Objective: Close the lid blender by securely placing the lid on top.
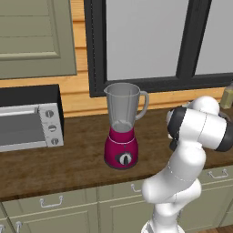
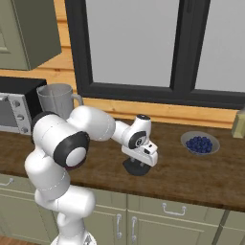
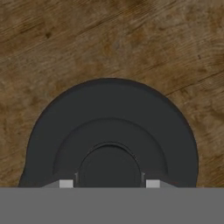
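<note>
Wood-grained tabletop under a dark-framed window carries the blender, its clear jar open at the top, with a silver toaster oven to one side and a bowl of blue berries to the other. Between blender and bowl the lid lies flat on the wood. The end effector stands directly over it, finger tips open on either side of the raised central knob. Judged best practice for this grasp: take a centred hold on the knob, lift straight up keeping the lid level, then carry it across to the jar rim.
</note>
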Controlling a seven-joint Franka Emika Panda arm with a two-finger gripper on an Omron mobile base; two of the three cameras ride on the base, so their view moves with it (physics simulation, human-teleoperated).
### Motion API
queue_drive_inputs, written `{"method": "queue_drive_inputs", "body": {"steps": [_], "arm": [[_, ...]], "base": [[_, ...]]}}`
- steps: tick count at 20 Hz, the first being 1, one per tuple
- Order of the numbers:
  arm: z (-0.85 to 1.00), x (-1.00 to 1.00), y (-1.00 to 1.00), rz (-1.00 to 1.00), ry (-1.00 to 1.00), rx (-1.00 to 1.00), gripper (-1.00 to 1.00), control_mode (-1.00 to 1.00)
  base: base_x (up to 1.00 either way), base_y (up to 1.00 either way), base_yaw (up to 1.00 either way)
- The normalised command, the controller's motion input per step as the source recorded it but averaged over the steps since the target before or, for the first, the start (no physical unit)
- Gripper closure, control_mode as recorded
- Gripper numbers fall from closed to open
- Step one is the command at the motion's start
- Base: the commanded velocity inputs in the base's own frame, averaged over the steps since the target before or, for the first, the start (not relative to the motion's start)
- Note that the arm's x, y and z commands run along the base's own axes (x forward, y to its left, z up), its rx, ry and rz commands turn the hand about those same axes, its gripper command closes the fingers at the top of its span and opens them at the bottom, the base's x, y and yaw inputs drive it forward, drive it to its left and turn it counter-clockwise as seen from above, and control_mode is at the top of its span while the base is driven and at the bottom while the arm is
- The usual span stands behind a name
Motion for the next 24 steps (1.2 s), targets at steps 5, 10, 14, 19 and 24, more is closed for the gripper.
{"method": "queue_drive_inputs", "body": {"steps": [5, 10, 14, 19, 24], "arm": [[0.0, 0.0, 0.0, 0.0, 0.0, 0.0, 1.0, -1.0], [0.16, -0.01, 0.0, 0.0, -0.06, 0.0, 1.0, -1.0], [0.7, -0.14, 0.0, 0.0, -0.2, 0.03, 1.0, -1.0], [0.97, -0.17, 0.0, -0.02, -0.25, 0.03, 1.0, -1.0], [1.0, -0.26, 0.0, -0.1, -0.31, 0.0, 1.0, -1.0]], "base": [[0.0, 0.0, 0.0], [0.0, 0.0, 0.0], [0.0, 0.0, 0.0], [0.0, 0.0, 0.0], [0.0, 0.0, 0.0]]}}
